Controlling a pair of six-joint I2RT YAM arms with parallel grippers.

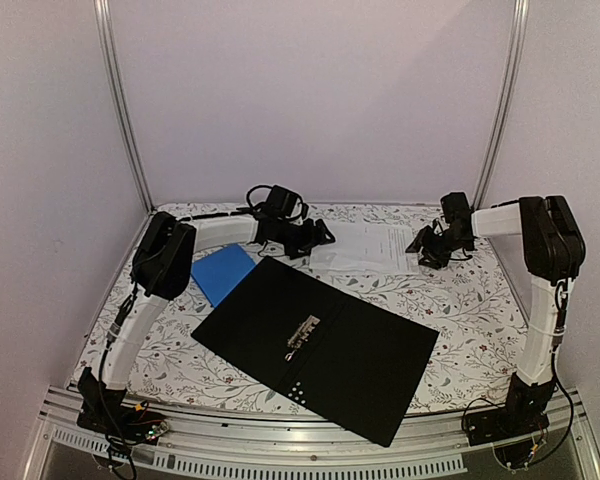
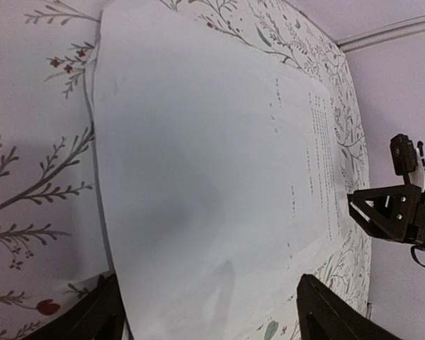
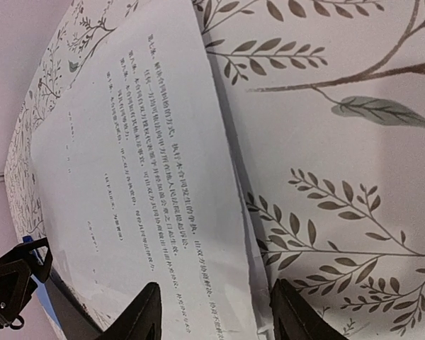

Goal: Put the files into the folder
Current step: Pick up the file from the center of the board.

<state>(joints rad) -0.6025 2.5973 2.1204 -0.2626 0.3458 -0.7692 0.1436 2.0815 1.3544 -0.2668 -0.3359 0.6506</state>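
Note:
The files [image 1: 372, 246] lie flat at the back of the table, white sheets with black text, one stacked on the other. The folder [image 1: 360, 360] lies open in front of them, black inside up, with its metal clip [image 1: 302, 336] at the spine. My left gripper [image 1: 322, 236] is at the sheets' left end, open, its fingers [image 2: 93, 317] wide apart over the paper [image 2: 198, 163]. My right gripper [image 1: 426, 250] is at the right end, open. The short edge of the printed sheet [image 3: 142, 163] runs between its fingertips [image 3: 139, 316].
A smaller plain blue folder [image 1: 223, 272] lies left of the open folder, under the left arm. The tablecloth [image 1: 480, 300] has a leaf pattern. Metal frame posts [image 1: 120, 100] and pale walls close in the back and sides.

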